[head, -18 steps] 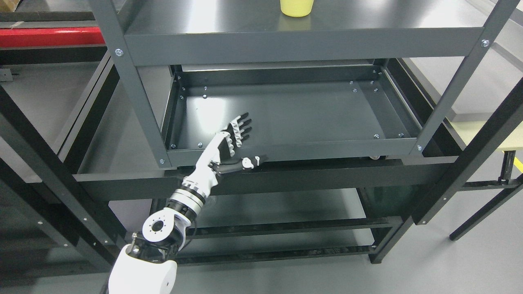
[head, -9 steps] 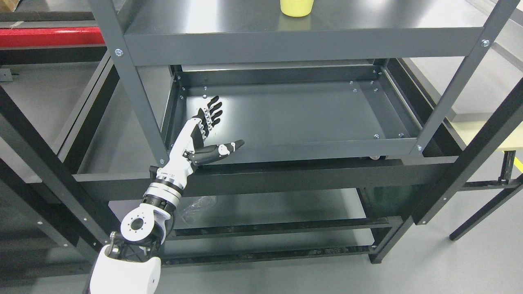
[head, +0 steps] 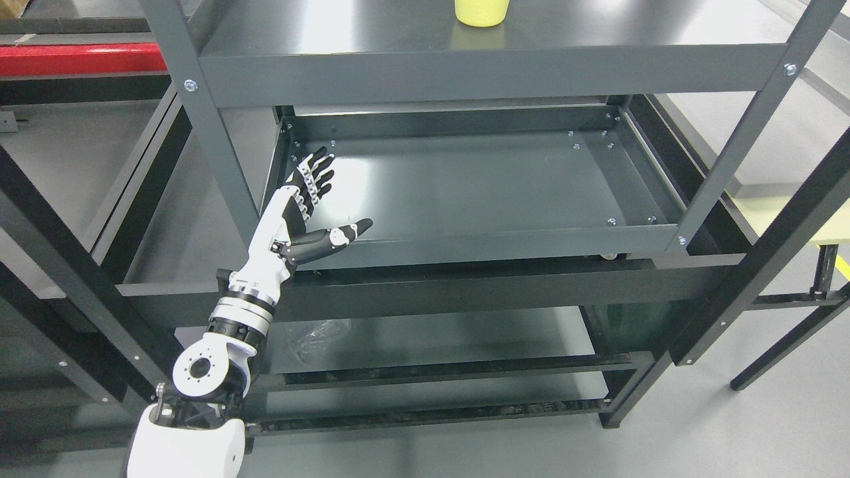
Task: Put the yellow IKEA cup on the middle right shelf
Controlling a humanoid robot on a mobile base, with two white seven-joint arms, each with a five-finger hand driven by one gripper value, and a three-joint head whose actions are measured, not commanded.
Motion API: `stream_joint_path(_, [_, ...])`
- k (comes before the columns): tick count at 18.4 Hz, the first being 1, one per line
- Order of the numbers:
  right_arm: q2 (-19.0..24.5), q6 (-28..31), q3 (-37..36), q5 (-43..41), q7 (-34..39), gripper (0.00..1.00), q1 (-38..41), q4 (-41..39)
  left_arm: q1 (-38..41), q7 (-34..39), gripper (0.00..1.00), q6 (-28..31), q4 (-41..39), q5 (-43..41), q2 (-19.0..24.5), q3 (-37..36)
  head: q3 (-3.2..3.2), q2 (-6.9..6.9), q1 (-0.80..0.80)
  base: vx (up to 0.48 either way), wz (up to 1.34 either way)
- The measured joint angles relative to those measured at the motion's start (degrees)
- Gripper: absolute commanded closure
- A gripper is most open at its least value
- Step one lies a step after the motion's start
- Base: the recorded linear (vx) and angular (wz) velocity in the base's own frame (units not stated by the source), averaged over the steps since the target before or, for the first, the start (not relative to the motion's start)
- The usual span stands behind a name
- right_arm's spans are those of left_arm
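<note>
The yellow cup (head: 482,12) was seen standing on the upper shelf (head: 332,30), top centre of the frame. The left hand (head: 311,209) was held empty, fingers spread, at centre left. A clear path around the upright post (head: 211,143) would be needed.

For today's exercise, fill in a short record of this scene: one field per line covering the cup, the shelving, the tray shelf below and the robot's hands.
cup: yellow cup upright on the top shelf, cut off by the picture's top edge
shelving: dark grey metal rack
tray shelf: shallow tray shelf below the top one, nothing resting on it
left hand: left hand open, fingers spread, over the tray's left end, holding nothing
right hand: not in view
</note>
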Motion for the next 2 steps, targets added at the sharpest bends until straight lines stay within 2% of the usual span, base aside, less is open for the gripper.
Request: stream_joint_path(2, [0.0,0.0,0.0,0.0,0.0,0.01,0.0,0.0,0.0,-0.1,0.01,0.0,-0.2,0.0,0.0,0.5,0.00,0.00,0.00,0.023,0.00])
